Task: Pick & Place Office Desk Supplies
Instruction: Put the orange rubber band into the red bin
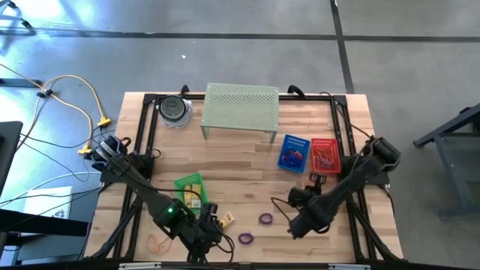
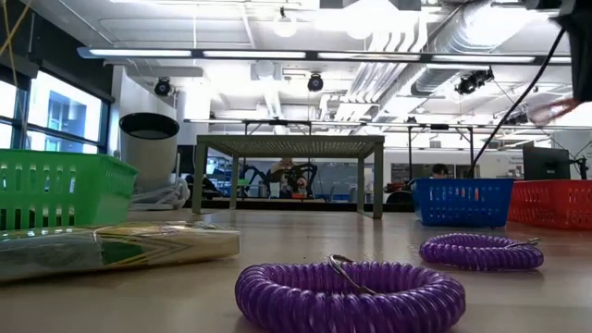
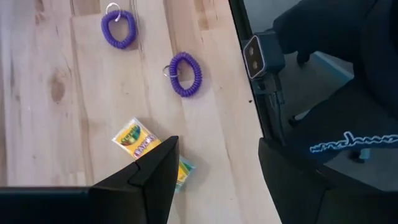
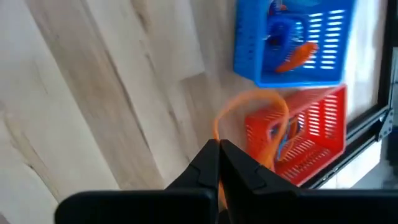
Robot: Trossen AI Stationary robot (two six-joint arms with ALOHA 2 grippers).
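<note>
Progress: partly done – the blue basket (image 1: 295, 153) and red basket (image 1: 325, 156) already hold mixed loops, and the green basket (image 1: 190, 190) has something in it, though what is unclear.
Left over: two purple coil loops (image 1: 266, 218) (image 1: 246, 238) lie on the surface between the two pincers; a yellow packet (image 3: 135, 139) and an orange loop (image 1: 157, 242) lie close by the left pincer.
Right pincer (image 4: 219, 157): fingers pressed together, clamped on a thin orange loop (image 4: 249, 112) that arcs up from the tips.
Right pincer, place: over bare surface, with the red basket ahead of it and the blue basket just beyond that – judged to be carrying the loop towards one of them.
Left pincer (image 1: 214, 223): fingers stand apart and nothing shows between them; it hovers near the surface's front edge.
Left pincer, surroundings: the yellow packet sits just beyond one fingertip, partly hidden by it; whether they touch cannot be told. The purple loops lie farther ahead of it.
Pale-green shelf (image 1: 240, 109): at the far side, well apart from both pincers, nothing on it.
Next, as a judgement: release the orange loop into a basket, then collect the packet and the purple loops.
</note>
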